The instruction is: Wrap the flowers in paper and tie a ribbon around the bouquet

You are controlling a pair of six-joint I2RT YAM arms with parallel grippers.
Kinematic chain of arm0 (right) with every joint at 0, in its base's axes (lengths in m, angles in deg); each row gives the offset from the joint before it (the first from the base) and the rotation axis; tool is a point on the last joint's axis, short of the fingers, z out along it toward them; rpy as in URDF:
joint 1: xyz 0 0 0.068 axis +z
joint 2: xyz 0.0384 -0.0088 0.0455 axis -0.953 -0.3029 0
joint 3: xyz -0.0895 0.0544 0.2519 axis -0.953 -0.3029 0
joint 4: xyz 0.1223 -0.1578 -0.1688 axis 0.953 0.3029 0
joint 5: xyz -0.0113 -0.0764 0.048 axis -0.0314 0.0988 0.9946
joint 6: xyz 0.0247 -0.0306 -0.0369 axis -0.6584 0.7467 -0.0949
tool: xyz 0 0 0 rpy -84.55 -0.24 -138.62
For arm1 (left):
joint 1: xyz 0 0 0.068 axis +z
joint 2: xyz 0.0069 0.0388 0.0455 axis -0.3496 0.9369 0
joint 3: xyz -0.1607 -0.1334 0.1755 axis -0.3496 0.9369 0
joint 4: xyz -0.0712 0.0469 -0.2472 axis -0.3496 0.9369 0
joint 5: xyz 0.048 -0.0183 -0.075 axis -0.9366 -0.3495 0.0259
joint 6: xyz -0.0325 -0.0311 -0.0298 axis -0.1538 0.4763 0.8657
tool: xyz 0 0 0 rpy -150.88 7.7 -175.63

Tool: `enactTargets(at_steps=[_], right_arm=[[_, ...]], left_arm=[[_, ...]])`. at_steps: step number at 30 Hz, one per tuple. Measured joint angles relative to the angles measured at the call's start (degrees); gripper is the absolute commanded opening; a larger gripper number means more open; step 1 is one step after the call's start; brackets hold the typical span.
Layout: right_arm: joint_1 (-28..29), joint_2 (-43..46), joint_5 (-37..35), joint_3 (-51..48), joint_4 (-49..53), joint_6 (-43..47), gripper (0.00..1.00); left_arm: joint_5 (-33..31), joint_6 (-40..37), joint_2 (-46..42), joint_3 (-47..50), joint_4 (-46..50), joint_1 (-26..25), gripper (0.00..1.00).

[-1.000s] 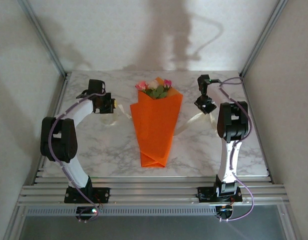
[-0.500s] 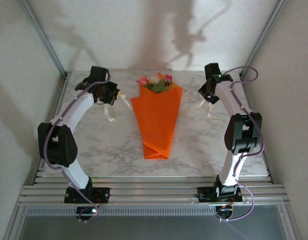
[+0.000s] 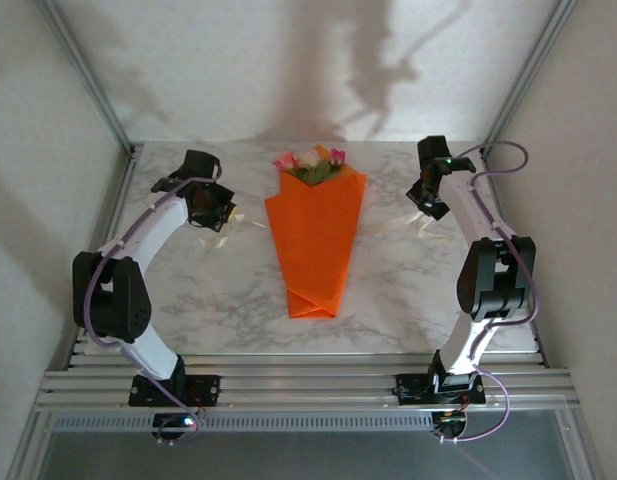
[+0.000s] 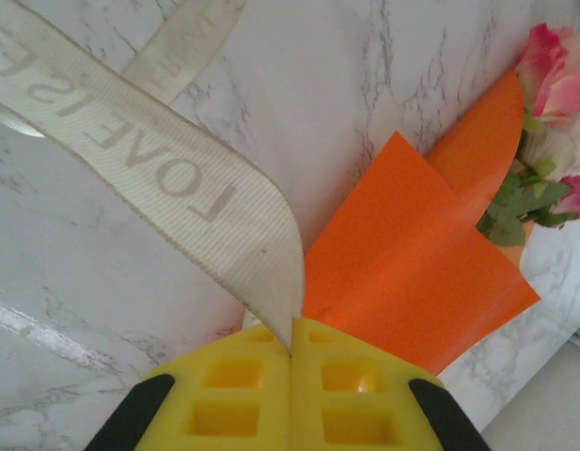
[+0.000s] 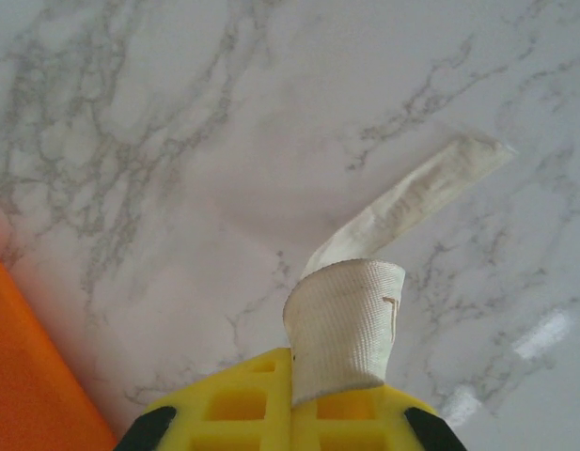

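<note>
The bouquet (image 3: 313, 245) lies flat mid-table, pointed end toward the arms, wide end toward the far wall. The paper (image 3: 318, 275) is already folded into 1 narrow orange cone w/ the flowers (image 3: 310, 165) poking out the wide end, so the wrapping part looks done.

The ribbon (image 4: 158, 169) isn't tied yet. Pale strips lie on the marble table (image 3: 208, 290) either side of the cone, near its upper part. The middle stretch is hidden, prob. under the paper, can't say for sure. No knot or bow shows on top of the cone.

The left gripper (image 4: 291, 349) has its yellow pads pressed together on 1 end of the ribbon, just left of the cone's wide end; the lettering on the band reads backwards. The right gripper (image 5: 291, 376) likewise pinches the ribbon near its other end. The band curls over at the pads there, w/ a loose tail on the marble beyond.

Left to do, I'd judge: bring both ends over the cone, cross them, knot and cinch.

Count: 1 cone, 1 sheet, 1 ribbon w/ 2 held ends, approx. 3 rose heads (pink, cream, magenta), 2 arms, 2 grippers.
</note>
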Motion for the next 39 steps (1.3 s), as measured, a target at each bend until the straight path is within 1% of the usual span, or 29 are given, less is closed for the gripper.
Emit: enactTargets(at_steps=[3, 8, 9, 10, 11, 13, 14, 17, 18, 19, 20, 21, 23, 24, 25, 26, 27, 28, 30, 31, 33, 34, 37, 39], right_arm=[[0.0, 1.16, 0.0, -3.34, 0.52, 0.0, 0.0], [0.0, 2.64, 0.0, -7.39, 1.05, 0.31, 0.0], [0.0, 3.02, 0.0, -7.82, 1.11, 0.39, 0.0], [0.0, 3.56, -0.02, -8.35, 1.14, 0.46, 0.0], [0.0, 4.11, -0.02, -8.81, 1.2, 0.57, 0.0], [0.0, 4.98, -0.13, -9.44, 1.25, 0.9, 0.0], [0.0, 5.29, -0.39, -9.62, 1.4, 1.11, 0.0], [0.0, 5.55, -1.31, -9.94, 1.36, 1.81, 0.0], [0.0, 5.57, -1.51, -10.14, 1.36, 1.95, 0.0], [0.0, 5.6, -1.55, -10.34, 1.4, 2.08, 0.0], [0.0, 5.6, -1.55, -10.47, 1.42, 2.19, 0.0], [0.0, 5.6, -1.57, -10.58, 1.38, 2.38, 0.0], [0.0, 5.6, -1.7, -10.71, 1.36, 2.62, 0.0], [0.0, 5.6, -1.73, -10.75, 1.33, 2.82, 0.0], [0.0, 5.6, -1.73, -10.78, 1.36, 3.02, 0.0], [0.0, 5.6, -1.7, -10.78, 1.31, 3.08, 0.0], [0.0, 5.6, -1.7, -10.78, 1.27, 3.23, 0.0], [0.0, 5.6, -1.68, -10.78, 1.27, 3.41, 0.0], [0.0, 5.6, -1.66, -10.78, 1.27, 3.5, 0.0], [0.0, 5.57, -1.62, -10.78, 1.22, 3.65, 0.0], [0.0, 5.57, -1.49, -10.78, 1.07, 3.87, 0.0], [0.0, 5.57, -1.46, -10.78, 1.07, 4.0, 0.0], [0.0, 5.57, -1.44, -10.78, 0.94, 4.26, 0.0], [0.0, 5.57, -1.29, -10.78, 0.87, 4.35, 0.0]], left_arm=[[-1.84, -1.14, 0.74, -1.79, 1.57, -3.13, 0.0], [-4.83, -2.78, 5.27, -8.28, 3.41, -11.91, 0.0], [-4.85, -2.73, 5.73, -8.31, 3.41, -13.27, 0.04], [-4.74, -2.67, 6.23, -8.0, 3.37, -14.82, 0.14], [-4.35, -2.49, 6.6, -7.28, 3.06, -16.13, 0.16], [-2.78, -1.38, 6.71, -4.46, 1.84, -17.38, 0.25], [-2.05, -0.79, 6.64, -2.75, 1.31, -17.53, 0.3], [-1.27, 0.5, 5.99, 1.62, 0.68, -17.29, 0.38], [-1.36, 0.59, 5.46, 2.1, 1.07, -17.14, 0.39], [-1.53, 0.48, 4.66, 2.16, 1.33, -17.03, 0.42], [-1.73, 0.26, 3.13, 2.16, 1.25, -16.9, 0.48], [-2.01, -0.2, 1.44, 2.19, 1.18, -16.7, 0.56], [-3.41, -1.18, -4.2, 2.86, 0.48, -15.93, 0.8], [-3.89, -1.77, -6.91, 3.58, -0.11, -15.15, 0.85], [-4.37, -2.16, -10.49, 4.92, -1.01, -13.55, 0.83], [-4.55, -2.49, -13.88, 6.64, -2.1, -10.97, 0.79], [-4.44, -2.71, -16.22, 8.37, -3.28, -8.13, 0.73], [-4.26, -2.86, -17.92, 10.49, -4.85, -4.24, 0.64], [-3.41, -3.19, -17.59, 13.92, -7.06, 3.65, 0.63], [-3.19, -3.32, -15.54, 14.45, -7.37, 6.45, 0.66], [-2.62, -4.0, -8.48, 14.1, -7.82, 8.83, 0.71], [-2.1, -4.46, -4.63, 13.73, -7.96, 8.96, 0.73], [-0.33, -5.79, 4.07, 13.44, -8.57, 8.24, 0.75], [0.42, -6.91, 6.82, 13.09, -8.66, 7.89, 0.74]])
